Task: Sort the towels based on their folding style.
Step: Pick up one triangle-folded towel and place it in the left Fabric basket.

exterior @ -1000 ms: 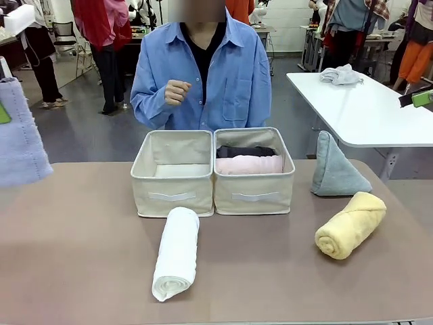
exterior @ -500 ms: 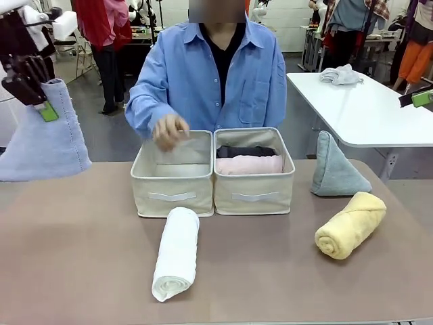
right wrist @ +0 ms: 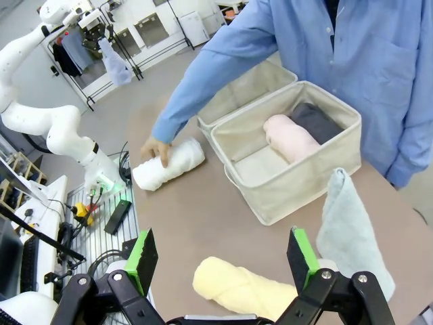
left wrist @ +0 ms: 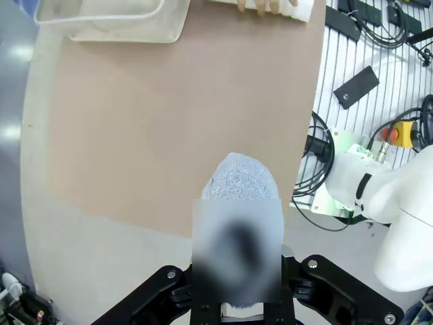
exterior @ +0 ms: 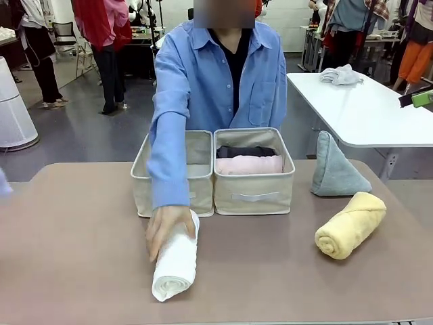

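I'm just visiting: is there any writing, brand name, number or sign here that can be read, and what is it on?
No text here can be read.
The white strip on the right beige box: looks blank.
The yellow button box beside the table: any marking is too small to read.

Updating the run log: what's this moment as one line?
left gripper: shut on light blue towel | right gripper: open | person's hand: on white towel
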Tool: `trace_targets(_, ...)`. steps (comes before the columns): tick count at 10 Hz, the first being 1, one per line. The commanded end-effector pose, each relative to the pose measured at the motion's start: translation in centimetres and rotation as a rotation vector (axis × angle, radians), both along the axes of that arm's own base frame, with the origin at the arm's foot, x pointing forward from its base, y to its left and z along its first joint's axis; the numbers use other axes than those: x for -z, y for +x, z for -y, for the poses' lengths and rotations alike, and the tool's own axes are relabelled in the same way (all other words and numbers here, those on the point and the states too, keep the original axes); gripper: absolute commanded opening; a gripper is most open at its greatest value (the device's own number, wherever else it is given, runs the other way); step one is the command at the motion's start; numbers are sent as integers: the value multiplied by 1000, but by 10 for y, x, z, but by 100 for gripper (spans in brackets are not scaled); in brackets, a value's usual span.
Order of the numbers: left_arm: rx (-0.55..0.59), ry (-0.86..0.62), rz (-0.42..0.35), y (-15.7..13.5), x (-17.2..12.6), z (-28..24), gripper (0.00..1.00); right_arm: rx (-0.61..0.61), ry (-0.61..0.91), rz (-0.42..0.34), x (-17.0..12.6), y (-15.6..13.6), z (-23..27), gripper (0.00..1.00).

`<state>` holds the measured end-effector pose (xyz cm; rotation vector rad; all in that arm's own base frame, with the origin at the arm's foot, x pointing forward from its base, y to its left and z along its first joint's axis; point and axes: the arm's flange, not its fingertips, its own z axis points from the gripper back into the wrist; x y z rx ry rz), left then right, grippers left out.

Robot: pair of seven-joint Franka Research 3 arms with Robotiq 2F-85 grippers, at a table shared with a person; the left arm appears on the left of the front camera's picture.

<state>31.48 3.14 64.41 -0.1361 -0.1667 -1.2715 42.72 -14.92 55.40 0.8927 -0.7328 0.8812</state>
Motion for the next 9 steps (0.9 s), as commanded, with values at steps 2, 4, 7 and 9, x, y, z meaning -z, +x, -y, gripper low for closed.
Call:
trace_targets(2,1,31,2,12,10,9,19,-4,13,3,-1,0,-1,100)
trace_targets(4,-8,28,3,12,12,9,19,-4,13,3,-1,0,-1,100)
trace_targets(7,-16,19,-3,18,14,16,19,-4,13,3,-1,0,-1,100)
trace_targets(9,4,-13,48,28,5,29,19,-4,13,3,-1,0,-1,100)
